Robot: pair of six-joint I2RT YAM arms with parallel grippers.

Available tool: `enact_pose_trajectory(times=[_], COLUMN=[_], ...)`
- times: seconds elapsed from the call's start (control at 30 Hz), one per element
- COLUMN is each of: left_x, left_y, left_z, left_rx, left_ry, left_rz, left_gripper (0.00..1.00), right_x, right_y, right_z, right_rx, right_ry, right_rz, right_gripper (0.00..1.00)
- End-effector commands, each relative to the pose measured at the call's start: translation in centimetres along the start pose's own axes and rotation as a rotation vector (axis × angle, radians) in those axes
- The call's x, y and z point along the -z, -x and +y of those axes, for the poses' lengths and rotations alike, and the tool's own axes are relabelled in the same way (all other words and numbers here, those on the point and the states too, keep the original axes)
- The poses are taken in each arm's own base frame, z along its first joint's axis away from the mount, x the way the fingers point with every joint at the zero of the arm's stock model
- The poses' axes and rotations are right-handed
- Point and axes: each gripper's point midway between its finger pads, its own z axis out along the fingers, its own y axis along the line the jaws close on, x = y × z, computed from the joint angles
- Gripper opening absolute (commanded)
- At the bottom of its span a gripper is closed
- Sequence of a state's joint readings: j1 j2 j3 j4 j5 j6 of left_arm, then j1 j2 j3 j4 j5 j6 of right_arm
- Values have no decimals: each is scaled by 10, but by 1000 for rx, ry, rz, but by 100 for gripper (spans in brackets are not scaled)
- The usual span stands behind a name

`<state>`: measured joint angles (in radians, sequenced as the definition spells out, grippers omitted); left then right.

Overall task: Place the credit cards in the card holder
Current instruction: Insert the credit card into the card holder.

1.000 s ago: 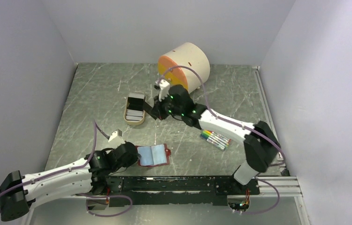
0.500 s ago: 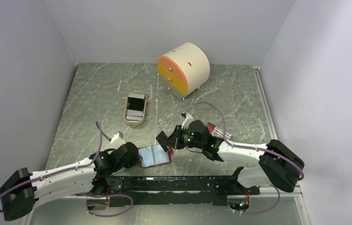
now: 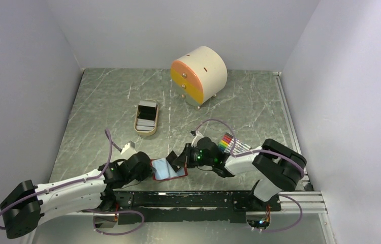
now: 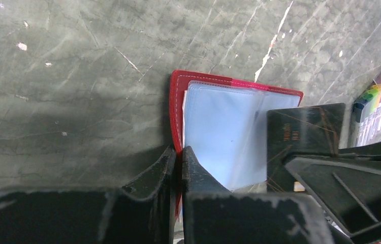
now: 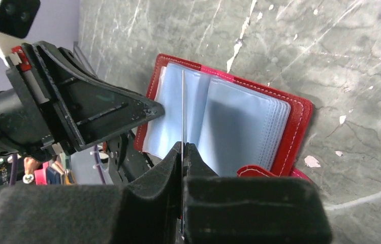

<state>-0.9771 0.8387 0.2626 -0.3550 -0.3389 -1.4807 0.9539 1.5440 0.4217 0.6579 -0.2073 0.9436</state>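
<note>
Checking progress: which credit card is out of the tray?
The dark card gripped by the right gripper, over the open red card holder; the other cards lie in the tan tray.

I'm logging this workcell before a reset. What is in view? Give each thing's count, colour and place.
red folding leather-like card holder: one, red with pale blue pockets, open on the table near the front edge
dark credit card: one, blackish, held over the open holder
stacked credit cards: a few, silver-grey and dark, inside the tray
tan oval tray: one, tan, mid-table, left of centre
round drawer unit: one, cream with orange and yellow fronts, at the back
bundle of rainbow markers: one, multicoloured, right of the holder
scratched stone-look table: one, grey-green
left gripper: black, shut on the holder's edge
right gripper: black, shut on the dark card
</note>
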Motion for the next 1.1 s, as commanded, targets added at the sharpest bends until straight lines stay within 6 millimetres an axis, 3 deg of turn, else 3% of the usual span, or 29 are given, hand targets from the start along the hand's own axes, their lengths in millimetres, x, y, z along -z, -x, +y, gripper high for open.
enact_pose_trajectory(times=[0.0,0.63,0.83,0.9,1.0,1.07], left_x=[0,-1,4,8,10,10], left_y=[-2,-3,1,3,3,2], left_z=[7,4,5,1,-2,-3], left_rx=[-10,-33,-31,-24,-16,-13], left_ry=[6,11,24,1,-28,-43], left_rz=[14,19,10,6,9,13], left_gripper=[9,9,29,31,27,18], right_x=[-5,-10,-11,-11,-9,-8], right_y=[1,-17,-19,-18,-17,-17], right_z=[7,-5,-10,-13,-12,-12], right_rx=[-7,-43,-49,-46,-41,-43], right_ry=[44,49,35,23,25,26], right_rz=[-20,19,22,17,12,9], right_gripper=[3,0,0,0,0,0])
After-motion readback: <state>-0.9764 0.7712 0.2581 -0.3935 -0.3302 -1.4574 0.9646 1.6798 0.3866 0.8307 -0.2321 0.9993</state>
